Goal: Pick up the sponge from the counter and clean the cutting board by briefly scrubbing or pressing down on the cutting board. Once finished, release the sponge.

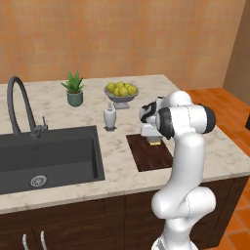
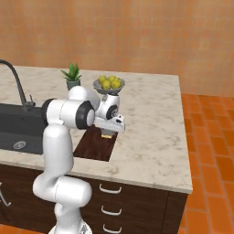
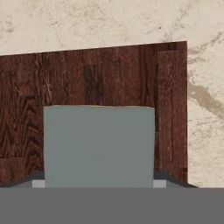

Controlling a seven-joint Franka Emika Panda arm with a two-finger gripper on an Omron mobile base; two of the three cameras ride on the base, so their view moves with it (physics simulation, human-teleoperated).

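The sponge [image 3: 99,146] is pinched in the end effector [image 1: 155,140] at frame centre in the left base view, over the far end of the cutting board [image 1: 146,157]; whether it touches the wood cannot be told. A short, flat press straight down is judged best, kept inside the board edges, before the fingers are spread. On the surface [image 1: 53,102], a grey bowl [image 1: 121,95] holding yellow fruit stands above centre; the black sink [image 1: 49,156] lies lower left.

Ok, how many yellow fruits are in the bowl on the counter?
About 7 visible lemons, piled in the grey pedestal bowl behind the cutting board, beside the potted plant; more may be hidden underneath.
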